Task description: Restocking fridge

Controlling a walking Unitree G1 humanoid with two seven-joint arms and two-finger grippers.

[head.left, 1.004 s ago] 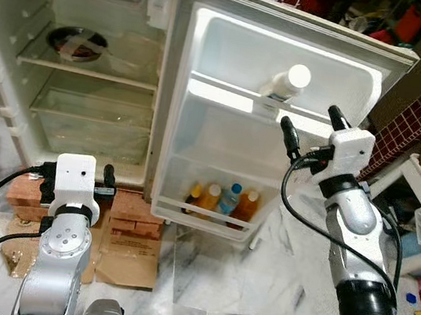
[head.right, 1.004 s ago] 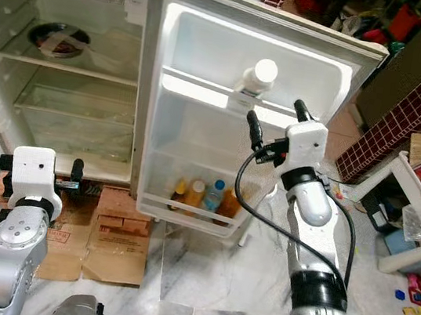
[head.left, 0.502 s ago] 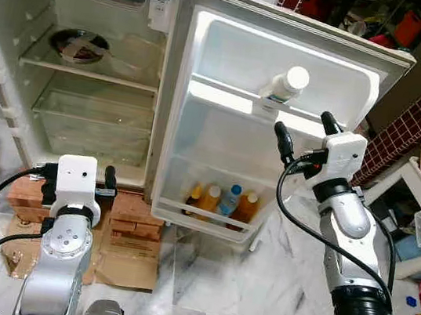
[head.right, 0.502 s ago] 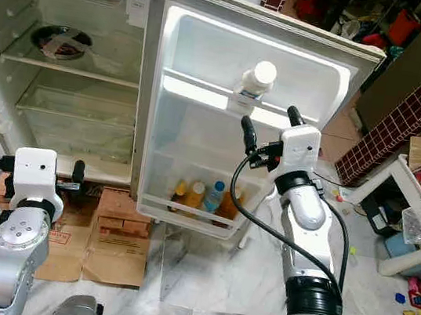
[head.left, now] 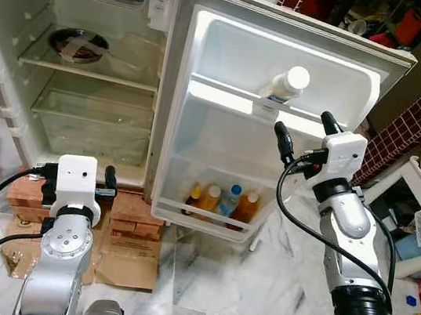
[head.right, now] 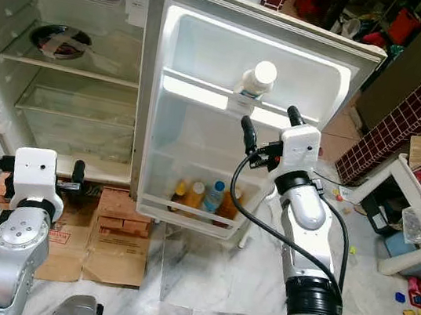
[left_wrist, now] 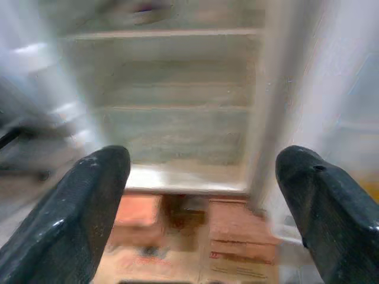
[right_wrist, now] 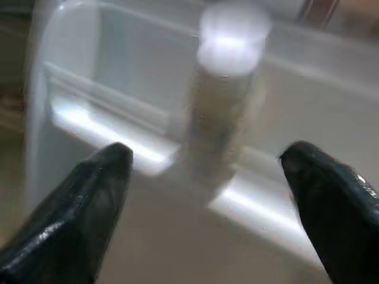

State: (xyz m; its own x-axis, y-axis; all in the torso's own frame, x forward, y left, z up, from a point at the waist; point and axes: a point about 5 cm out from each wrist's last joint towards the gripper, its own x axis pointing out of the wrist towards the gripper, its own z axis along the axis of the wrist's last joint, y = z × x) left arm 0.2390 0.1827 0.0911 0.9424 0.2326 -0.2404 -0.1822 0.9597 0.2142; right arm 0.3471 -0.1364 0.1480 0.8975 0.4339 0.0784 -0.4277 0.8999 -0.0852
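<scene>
Right gripper (head.left: 303, 134) jaws spread wide and empty, aimed up and toward the far side at the white-capped bottle (head.left: 286, 84) on the upper shelf of the open fridge door (head.left: 213, 31). Bottle just beyond and above the fingertips, not touched, standing upright with a slight lean, long axis roughly vertical; from the right wrist camera, sitting between the two black fingers (right_wrist: 89, 201), a little toward one side, cap (right_wrist: 232, 35) bright and blurred. Judged a reach or an adjustment of that bottle, since the opening already brackets it; closing across the body below the cap would suit the upright axis. Right arm raised and bent at the elbow, forearm climbing from the near right toward the door shelf, cable looping below the wrist. Clearly the nearer arm to the bottle. Left gripper (head.left: 108, 178) held low at the near left, in front of the bottom of the open fridge (head.left: 23, 34) body, jaws spread and empty as seen from the left wrist camera, pointed at the bare lower shelves; well apart from the door. Below, on the bottom door shelf, a row of small drink bottles (head.left: 224, 201), orange and blue. A dark dish (head.left: 75, 42) on an upper shelf inside the fridge at far left.
</scene>
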